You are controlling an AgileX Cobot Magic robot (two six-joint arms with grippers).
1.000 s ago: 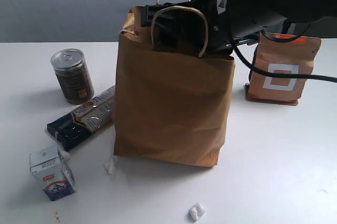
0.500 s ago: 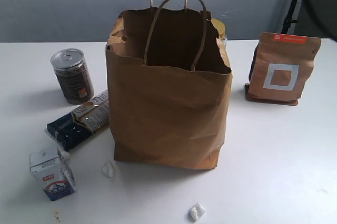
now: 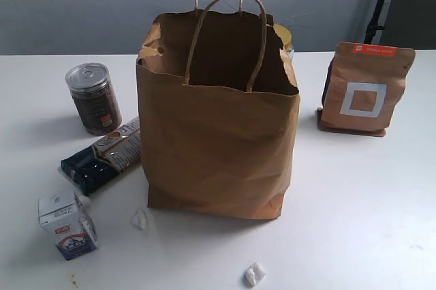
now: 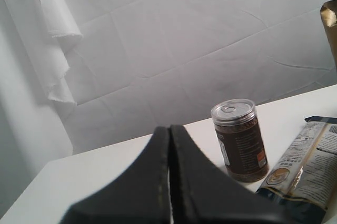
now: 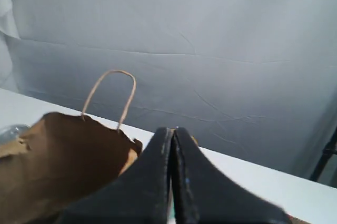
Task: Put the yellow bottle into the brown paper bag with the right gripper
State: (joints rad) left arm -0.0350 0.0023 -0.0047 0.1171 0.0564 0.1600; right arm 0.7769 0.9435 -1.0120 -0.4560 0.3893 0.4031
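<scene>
The brown paper bag [image 3: 218, 140] stands upright mid-table with its mouth open and both loop handles up. Its inside is dark, and the yellow bottle does not show in any view. A yellow-topped thing [image 3: 283, 34] peeks out behind the bag's far right rim; I cannot tell what it is. Neither arm appears in the exterior view. In the right wrist view my right gripper [image 5: 172, 129] is shut and empty, above and to the right of the bag [image 5: 63, 155]. My left gripper [image 4: 169, 127] is shut and empty, low over the table's left side.
A brown metal-lidded can [image 3: 93, 97] [image 4: 240, 140], a dark snack packet [image 3: 109, 154] and a small milk carton [image 3: 67, 225] lie left of the bag. A brown pouch with a white square [image 3: 366, 89] stands at right. Two paper scraps [image 3: 254, 274] lie in front.
The right arm, which reached into the bag's mouth a second ago, has risen out of the exterior view. The bag's rim has sprung back open.
</scene>
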